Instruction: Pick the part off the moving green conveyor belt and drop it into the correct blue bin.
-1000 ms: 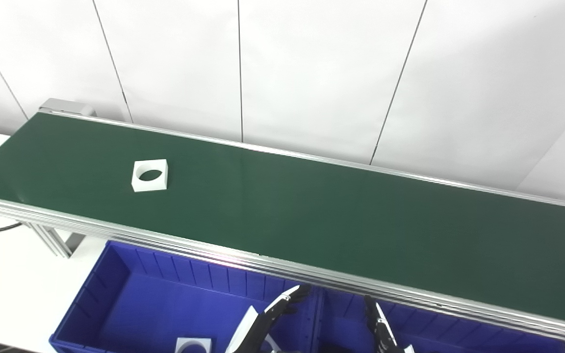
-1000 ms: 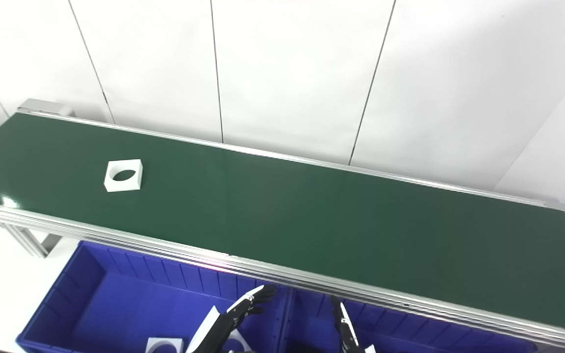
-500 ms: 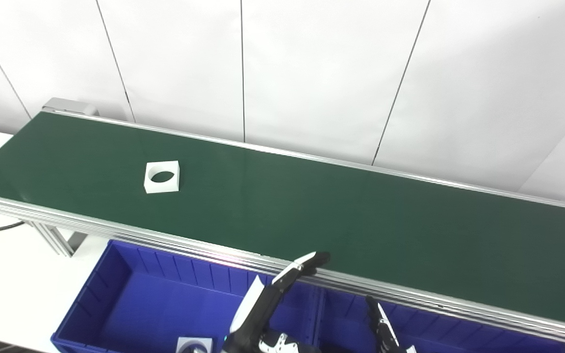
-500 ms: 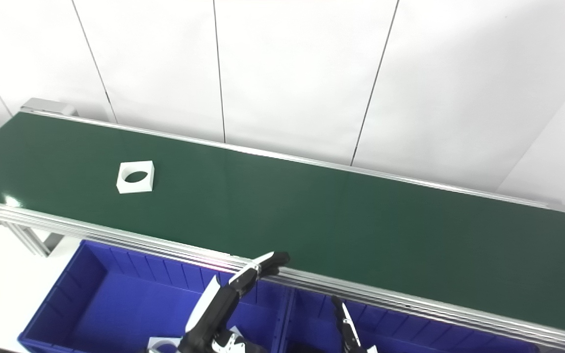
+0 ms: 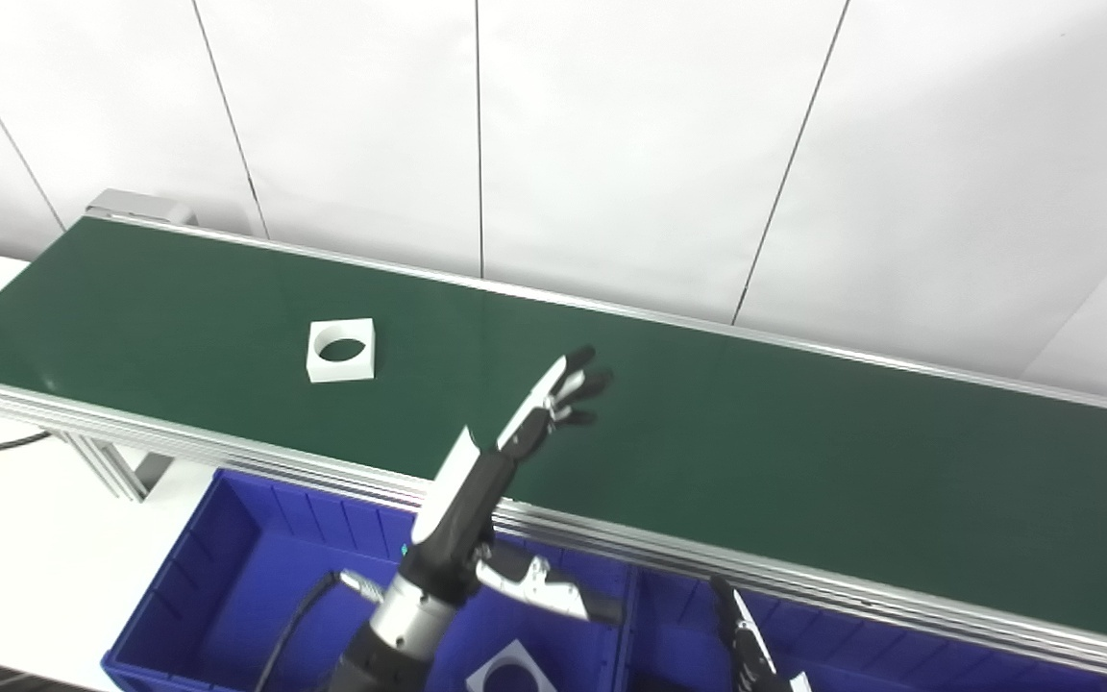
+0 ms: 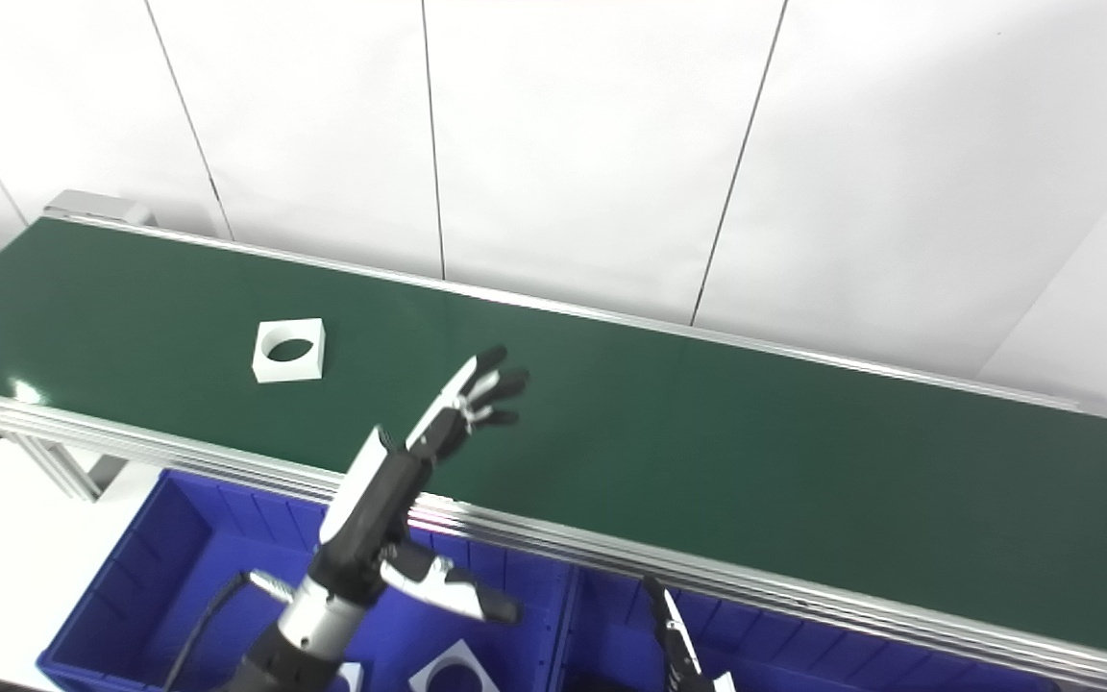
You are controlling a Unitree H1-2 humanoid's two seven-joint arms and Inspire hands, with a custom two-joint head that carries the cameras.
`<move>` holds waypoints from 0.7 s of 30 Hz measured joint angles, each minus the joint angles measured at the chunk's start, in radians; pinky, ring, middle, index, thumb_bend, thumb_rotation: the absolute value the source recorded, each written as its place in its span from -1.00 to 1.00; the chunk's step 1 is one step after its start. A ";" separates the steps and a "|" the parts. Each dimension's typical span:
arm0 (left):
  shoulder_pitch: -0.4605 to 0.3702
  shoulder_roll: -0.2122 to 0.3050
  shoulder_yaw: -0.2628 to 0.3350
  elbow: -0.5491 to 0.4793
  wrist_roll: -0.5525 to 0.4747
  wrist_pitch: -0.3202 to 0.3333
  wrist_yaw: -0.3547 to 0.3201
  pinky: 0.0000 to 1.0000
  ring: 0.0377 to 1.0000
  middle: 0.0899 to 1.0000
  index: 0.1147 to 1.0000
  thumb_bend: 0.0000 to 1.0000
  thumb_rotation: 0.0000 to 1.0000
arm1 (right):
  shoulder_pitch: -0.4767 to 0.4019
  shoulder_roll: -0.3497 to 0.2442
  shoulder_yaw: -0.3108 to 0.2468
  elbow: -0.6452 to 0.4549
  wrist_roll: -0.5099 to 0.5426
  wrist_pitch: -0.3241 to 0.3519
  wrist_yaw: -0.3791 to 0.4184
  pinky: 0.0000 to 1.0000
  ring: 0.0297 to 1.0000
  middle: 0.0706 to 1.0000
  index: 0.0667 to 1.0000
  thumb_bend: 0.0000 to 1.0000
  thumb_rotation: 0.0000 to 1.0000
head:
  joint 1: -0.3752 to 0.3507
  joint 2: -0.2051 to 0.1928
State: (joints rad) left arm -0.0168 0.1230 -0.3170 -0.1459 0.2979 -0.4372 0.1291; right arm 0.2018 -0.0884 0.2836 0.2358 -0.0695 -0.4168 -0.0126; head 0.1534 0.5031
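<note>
A white square part with a round hole (image 5: 341,351) lies flat on the green conveyor belt (image 5: 755,452), towards its left end. My left hand (image 5: 553,399) is raised over the middle of the belt, right of the part and apart from it. Its fingers are spread and it holds nothing. It also shows in the right eye view (image 6: 467,404). Only the straight fingertips of my right hand (image 5: 744,642) show at the bottom edge, over the right blue bin (image 5: 678,634). They hold nothing that I can see.
The left blue bin (image 5: 227,577) stands below the belt's front rail and holds a white square part with a hole (image 5: 511,668). A white wall runs behind the belt. A black cable (image 5: 6,445) hangs at the far left by the belt's metal leg.
My left hand has risen out of the left bin and reached forward over the belt. The part has travelled a little to the right along the belt. The right hand has stayed put.
</note>
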 measured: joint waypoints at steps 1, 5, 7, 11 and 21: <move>-0.019 0.002 0.017 -0.016 0.021 0.003 -0.013 0.56 0.76 0.78 1.00 1.00 -0.18 | -0.003 0.000 0.000 0.000 0.000 0.000 0.000 1.00 1.00 1.00 0.95 1.00 1.00 | 0.000 0.000; -0.087 0.014 0.063 -0.023 0.054 0.015 -0.054 0.83 0.83 0.77 0.88 1.00 -0.15 | -0.005 0.004 0.000 0.002 0.003 0.000 0.001 1.00 1.00 1.00 0.94 1.00 1.00 | 0.000 -0.002; -0.109 0.026 0.084 -0.018 0.071 0.028 -0.068 0.89 0.85 0.79 0.74 1.00 -0.14 | -0.005 0.006 0.000 0.006 0.004 0.000 0.001 1.00 1.00 1.00 0.94 1.00 1.00 | 0.002 -0.005; -0.146 0.050 0.128 0.014 0.087 0.028 -0.083 0.99 0.90 0.82 0.65 1.00 -0.11 | -0.008 0.006 0.000 0.010 0.004 0.000 0.000 1.00 1.00 1.00 0.94 1.00 1.00 | 0.000 -0.009; -0.317 0.176 0.189 0.125 0.128 0.022 -0.142 1.00 0.90 0.82 0.39 1.00 -0.02 | -0.018 0.009 0.002 0.021 0.004 0.000 -0.004 1.00 1.00 1.00 0.94 1.00 1.00 | 0.006 -0.017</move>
State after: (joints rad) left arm -0.3333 0.2990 -0.1281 -0.0207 0.4260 -0.4154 -0.0126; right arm 0.1838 -0.0795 0.2851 0.2565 -0.0657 -0.4170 -0.0164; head 0.1595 0.4863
